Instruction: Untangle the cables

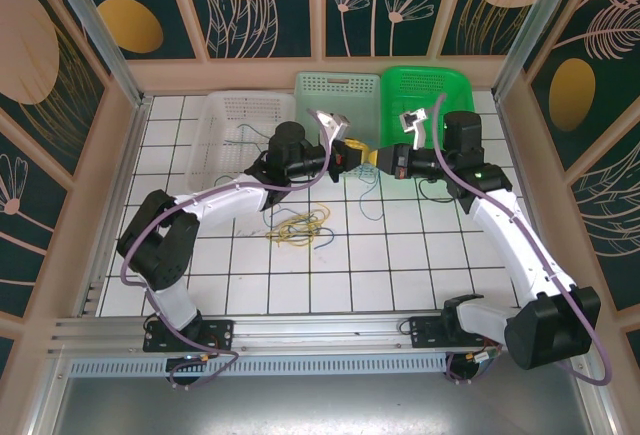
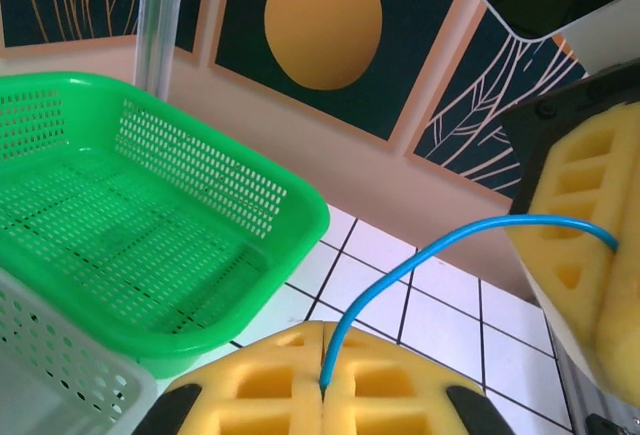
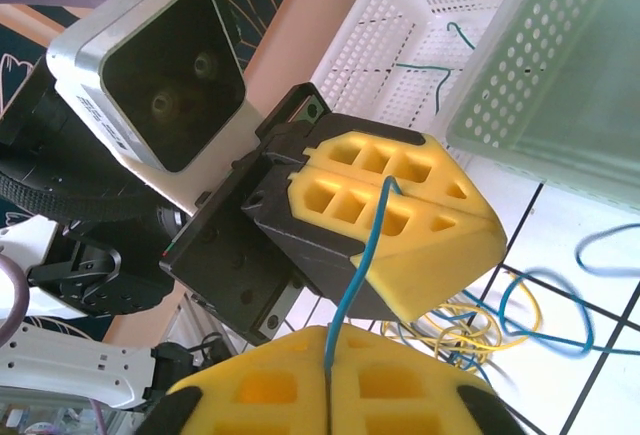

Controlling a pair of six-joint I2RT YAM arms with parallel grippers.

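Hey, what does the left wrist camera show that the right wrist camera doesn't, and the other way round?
Left wrist: the green basket. Right wrist: the white basket with a teal cable in it, and the yellow-and-blue tangle on the tiles. Both: the blue cable stretched between the left hand and the right hand, each shut on it.

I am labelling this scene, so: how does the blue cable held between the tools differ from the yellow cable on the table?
The blue cable is pinched by the left tool and the right tool and arcs above the table; the yellow cable lies on it, in neither tool. The blue cable shows as one strand between them; the yellow cable is bunched in overlapping loops. Both are thin and flexible.
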